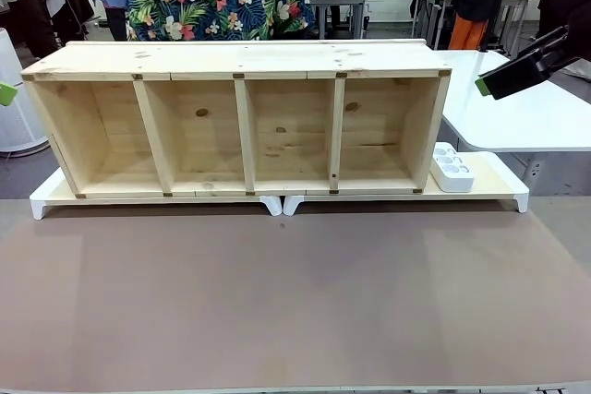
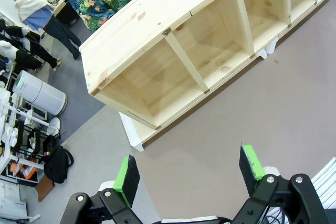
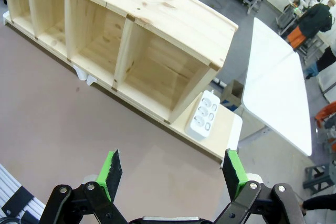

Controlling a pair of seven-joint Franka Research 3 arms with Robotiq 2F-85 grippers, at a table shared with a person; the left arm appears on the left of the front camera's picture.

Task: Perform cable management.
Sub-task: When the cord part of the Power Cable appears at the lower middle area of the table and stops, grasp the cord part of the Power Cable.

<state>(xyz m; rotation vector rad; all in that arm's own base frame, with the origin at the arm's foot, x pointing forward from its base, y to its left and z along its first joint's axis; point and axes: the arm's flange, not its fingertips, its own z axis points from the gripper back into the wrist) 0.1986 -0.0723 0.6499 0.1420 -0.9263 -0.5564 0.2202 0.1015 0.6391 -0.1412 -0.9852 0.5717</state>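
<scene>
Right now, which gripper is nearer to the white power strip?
Right: the right gripper hovers above and right of the power strip; the left gripper is beyond the far left end of the shelf.

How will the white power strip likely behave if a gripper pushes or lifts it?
The power strip looks like rigid, probably light plastic, so it should slide rather than bend. Its smooth casing may slip when gripped. Flat and boxy, it's unlikely to roll.
</scene>
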